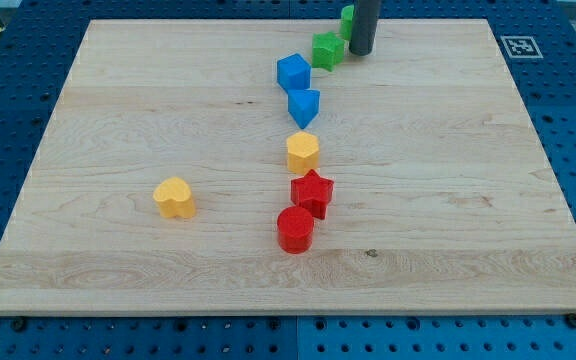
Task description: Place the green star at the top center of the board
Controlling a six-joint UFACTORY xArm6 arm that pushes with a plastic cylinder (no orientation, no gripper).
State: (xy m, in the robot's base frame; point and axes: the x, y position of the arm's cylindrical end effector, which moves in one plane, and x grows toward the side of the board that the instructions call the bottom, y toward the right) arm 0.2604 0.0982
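The green star (328, 48) lies near the top centre of the wooden board (118, 120). My tip (360, 53) stands just to the star's right, touching or nearly touching it. A second green block (347, 19) sits at the board's top edge, just left of the rod and partly hidden by it. Its shape cannot be made out.
A blue block (293, 72) and a blue wedge-like block (304, 105) lie below-left of the star. Further down are a yellow hexagon (303, 152), a red star (312, 192) and a red cylinder (295, 229). A yellow heart (175, 198) lies at the left. A marker tag (517, 46) is at the top right.
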